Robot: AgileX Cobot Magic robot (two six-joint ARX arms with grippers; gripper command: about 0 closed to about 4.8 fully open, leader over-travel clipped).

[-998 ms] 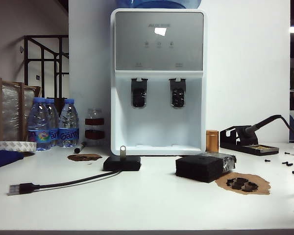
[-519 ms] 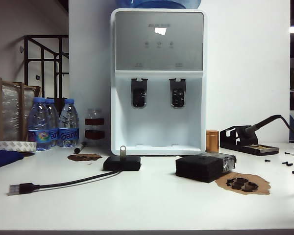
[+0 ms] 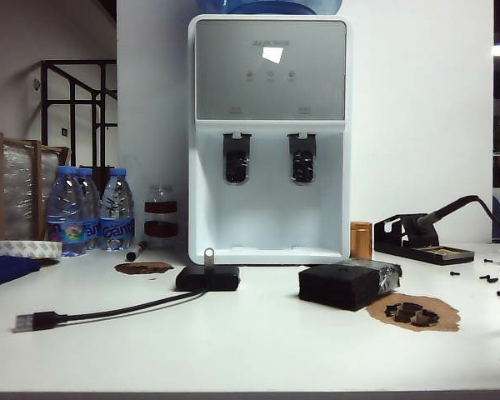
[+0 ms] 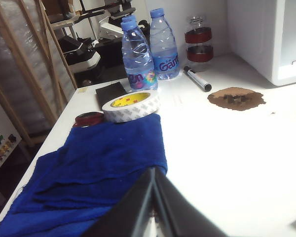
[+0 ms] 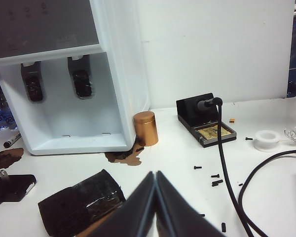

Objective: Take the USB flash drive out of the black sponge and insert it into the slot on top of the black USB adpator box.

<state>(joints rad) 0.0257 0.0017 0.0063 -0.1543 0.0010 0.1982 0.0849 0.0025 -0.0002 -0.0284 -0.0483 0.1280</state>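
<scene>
The small silver USB flash drive (image 3: 208, 256) stands upright on top of the black USB adaptor box (image 3: 207, 279), left of the middle of the table; the slot is hidden beneath it. The black sponge (image 3: 347, 285), partly taped, lies to the box's right. The right wrist view shows the sponge (image 5: 81, 202), the box (image 5: 12, 187) and the drive (image 5: 2, 174) too. Neither gripper appears in the exterior view. My left gripper (image 4: 154, 171) is shut and empty by the edge of a blue cloth (image 4: 98, 168). My right gripper (image 5: 155, 174) is shut and empty, back from the sponge.
A water dispenser (image 3: 269, 142) stands behind the box. The box's cable runs to a USB plug (image 3: 33, 321). Bottles (image 3: 87, 208), a tape roll (image 4: 130, 104) and a marker (image 4: 197, 79) are at left. A copper can (image 3: 361, 240), soldering stand (image 3: 421, 237), foam scraps (image 3: 412, 312) and screws (image 3: 487, 279) are at right.
</scene>
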